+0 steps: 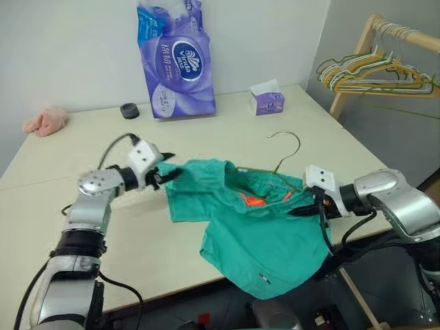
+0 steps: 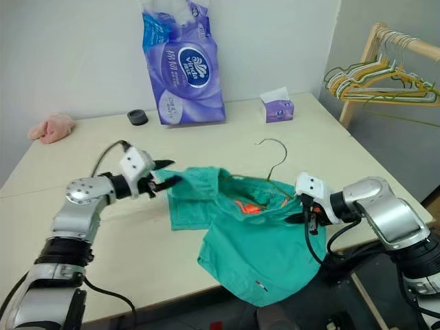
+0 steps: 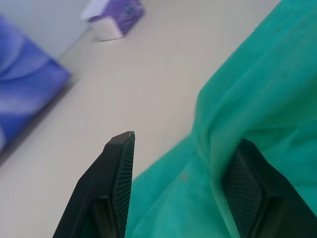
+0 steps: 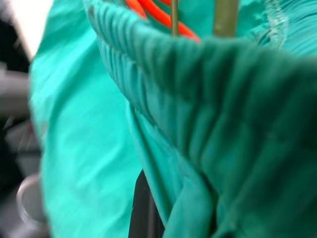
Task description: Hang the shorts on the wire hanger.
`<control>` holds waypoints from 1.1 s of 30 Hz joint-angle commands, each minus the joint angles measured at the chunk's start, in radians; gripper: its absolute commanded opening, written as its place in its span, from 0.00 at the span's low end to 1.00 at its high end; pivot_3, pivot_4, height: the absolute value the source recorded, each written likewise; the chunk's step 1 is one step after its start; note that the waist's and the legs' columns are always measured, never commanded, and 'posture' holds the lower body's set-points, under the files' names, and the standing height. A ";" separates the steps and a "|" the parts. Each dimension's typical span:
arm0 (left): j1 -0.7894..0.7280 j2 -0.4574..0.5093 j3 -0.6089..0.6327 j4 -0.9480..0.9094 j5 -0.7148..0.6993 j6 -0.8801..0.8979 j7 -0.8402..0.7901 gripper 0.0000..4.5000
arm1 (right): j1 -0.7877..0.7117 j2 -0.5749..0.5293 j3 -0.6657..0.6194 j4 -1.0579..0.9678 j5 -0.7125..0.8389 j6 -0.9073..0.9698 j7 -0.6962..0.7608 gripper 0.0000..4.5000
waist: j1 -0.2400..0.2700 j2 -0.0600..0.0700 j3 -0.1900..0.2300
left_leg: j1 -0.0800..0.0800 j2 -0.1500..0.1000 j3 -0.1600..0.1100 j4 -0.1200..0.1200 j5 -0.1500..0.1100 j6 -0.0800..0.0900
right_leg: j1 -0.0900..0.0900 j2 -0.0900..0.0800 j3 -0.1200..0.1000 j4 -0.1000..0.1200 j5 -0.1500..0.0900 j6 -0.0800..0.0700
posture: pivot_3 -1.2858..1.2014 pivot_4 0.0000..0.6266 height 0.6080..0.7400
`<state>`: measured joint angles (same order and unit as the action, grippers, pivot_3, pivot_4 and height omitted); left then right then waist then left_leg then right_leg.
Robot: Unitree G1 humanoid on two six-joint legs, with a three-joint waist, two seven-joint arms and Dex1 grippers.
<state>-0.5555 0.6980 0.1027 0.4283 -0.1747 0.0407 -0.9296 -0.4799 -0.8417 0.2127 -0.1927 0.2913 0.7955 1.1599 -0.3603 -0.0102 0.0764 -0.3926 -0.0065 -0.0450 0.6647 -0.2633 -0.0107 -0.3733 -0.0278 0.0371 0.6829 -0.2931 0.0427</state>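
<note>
Fabric of the shorts (image 1: pixel 258 237) looks light and limp, draping off the desk (image 1: pixel 206 148) edge; the gathered waistband seems the firmest hold. The wire hanger (image 1: pixel 287 155) pokes out of the waist. Left gripper (image 1: pixel 167 176) fingers spread beside one corner; right gripper (image 1: pixel 307 209) fingers pinch the waistband. The purple pack (image 1: pixel 175 58) reads "Vinda".

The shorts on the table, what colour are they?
Teal green; the shorts show best in the left eye view.
</note>
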 commanded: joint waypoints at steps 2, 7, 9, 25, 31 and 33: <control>-0.007 0.022 0.046 -0.250 -0.197 0.224 -0.095 0.58 | 0.053 0.018 -0.095 -0.018 0.038 0.043 -0.083 0.00 | 0.007 0.000 0.000 | -0.001 0.000 0.000 0.000 0.000 0.000 | 0.000 0.000 -0.001 -0.001 0.000 0.000 | 0.36 0.08 1.00; 0.016 -0.007 -0.050 -0.499 -0.369 0.474 -0.188 0.66 | 0.157 0.066 -0.199 -0.105 0.088 0.187 -0.218 0.00 | 0.013 0.000 0.000 | -0.001 -0.001 0.001 0.001 0.000 0.000 | 0.001 -0.001 0.000 -0.001 0.000 0.000 | 0.35 0.09 1.00; 0.005 -0.028 -0.086 -0.560 -0.414 0.537 -0.201 0.76 | 0.194 0.087 -0.248 -0.151 0.102 0.237 -0.274 0.00 | 0.012 0.000 0.000 | -0.001 -0.001 0.001 0.001 0.000 0.000 | 0.001 -0.001 0.000 0.000 0.000 0.000 | 0.34 0.09 1.00; -0.229 -0.343 -0.326 -0.341 -0.158 0.200 -0.157 1.00 | 0.387 0.078 -0.869 -0.422 0.078 0.775 -0.609 0.00 | -0.057 0.001 0.001 | 0.000 -0.001 0.007 -0.001 -0.001 0.001 | 0.001 0.006 0.005 -0.003 -0.004 0.006 | 0.26 0.16 1.00; -0.316 -0.489 -0.363 -0.245 -0.039 0.079 -0.036 1.00 | 0.254 0.043 -0.889 -0.363 -0.016 0.796 -0.750 0.00 | -0.148 0.001 0.003 | 0.000 -0.001 0.014 -0.002 -0.004 0.007 | 0.002 0.005 0.010 -0.004 -0.007 0.008 | 0.25 0.17 1.00; -0.349 -0.530 -0.374 -0.205 -0.002 0.054 0.000 1.00 | 0.170 0.009 -0.856 -0.291 -0.038 0.777 -0.784 0.00 | -0.181 0.001 0.005 | -0.001 -0.001 0.016 -0.002 -0.007 0.011 | 0.003 0.005 0.011 -0.004 -0.008 0.011 | 0.25 0.18 1.00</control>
<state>-0.8697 0.1814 -0.2648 0.2136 -0.2058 0.1319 -0.9633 -0.2571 -0.7880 -0.6388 -0.5054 0.2868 1.6027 0.4121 -0.5411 -0.0092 0.0814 -0.3924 -0.0081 -0.0266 0.6626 -0.2714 0.0028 -0.3703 -0.0235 0.0478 0.6783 -0.3024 0.0554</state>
